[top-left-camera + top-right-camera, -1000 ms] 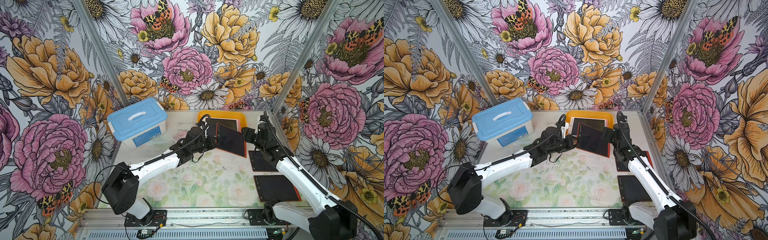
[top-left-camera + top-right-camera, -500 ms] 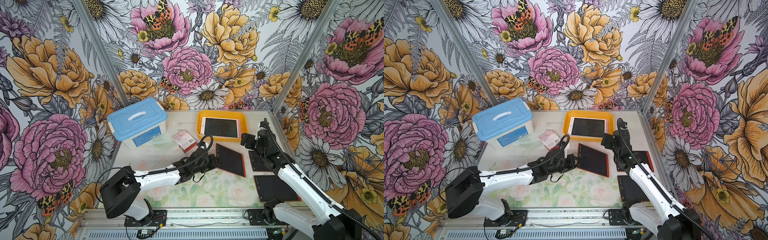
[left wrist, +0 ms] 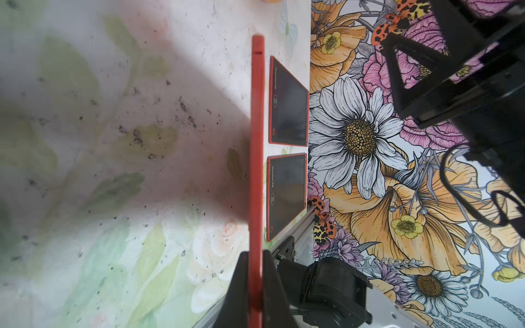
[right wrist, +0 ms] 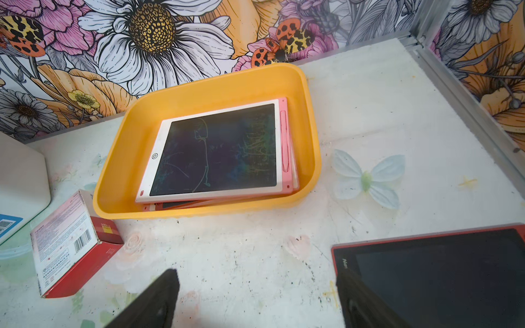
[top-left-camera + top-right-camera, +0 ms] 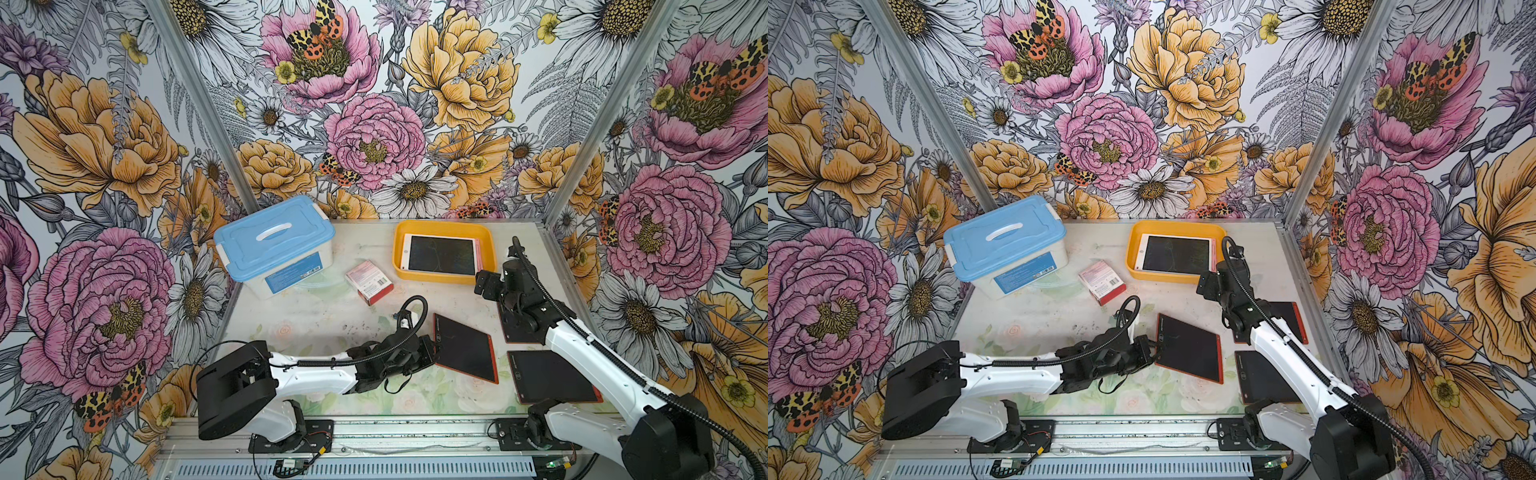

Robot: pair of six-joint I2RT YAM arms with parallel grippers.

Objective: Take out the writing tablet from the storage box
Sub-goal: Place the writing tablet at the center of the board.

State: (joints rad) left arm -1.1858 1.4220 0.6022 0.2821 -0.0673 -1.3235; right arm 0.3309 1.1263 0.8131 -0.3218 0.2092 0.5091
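While left jaws clamp a thin red-rimmed tablet point(image 5: 465, 353), right jaws gape empty, rounded yellow box point(image 4: 213, 85).

You're looking at smooth, softly shiny yellow plastic on the bin point(image 4: 199, 99) at one o'clock; the white tablet point(image 4: 216, 147) inside is showing a glossy, scribbled screen. The red tablet point(image 3: 255, 142) is showing a smooth plastic edge. The carton point(image 4: 65, 241) at eleven o'clock is looking like printed card, the table point(image 4: 383, 99) matt and speckled.
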